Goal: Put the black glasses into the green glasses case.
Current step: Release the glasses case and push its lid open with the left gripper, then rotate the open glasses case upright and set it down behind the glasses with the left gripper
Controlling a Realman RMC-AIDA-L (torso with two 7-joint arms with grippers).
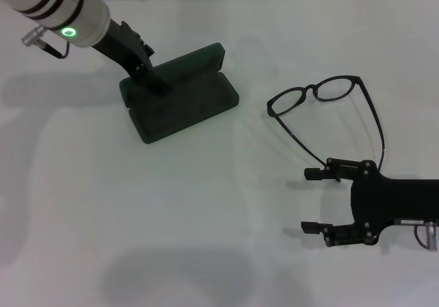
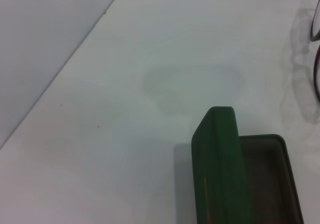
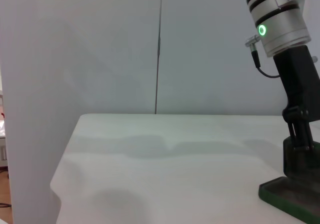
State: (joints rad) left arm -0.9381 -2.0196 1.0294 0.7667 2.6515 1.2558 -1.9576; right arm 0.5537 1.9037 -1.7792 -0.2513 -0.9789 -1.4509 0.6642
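Overhead, the green glasses case [image 1: 180, 101] stood open on the white surface [image 1: 206, 238], toward the robot's left side, its lid raised at the far edge and its shallow dark-lined tray facing up. The left gripper [image 1: 152, 77] reached down at a slant from the upper left, and its dark fingers [image 1: 156, 82] met the case at the near-left part of the raised lid; whether they were spread or pressed together could not be told, since they merged with the dark case. In the left wrist view the lid showed as an upright green slab with the lined tray beside it, and a thin pale mark ran along the lid's outer face. The black glasses [image 1: 328, 96] lay well apart from the case, on the robot's right, lenses toward the far side and both slim temple arms unfolded, stretching back toward the robot. The right gripper [image 1: 315, 201] hovered low near the right edge of the head view, its two fingers [image 1: 314, 174] spread wide and pointing left. The tip of the nearer temple arm ended just beside the upper finger; contact could not be judged. From the right wrist view, the left arm's silver cuff carried a glowing green ring [image 3: 262, 30] above the case.
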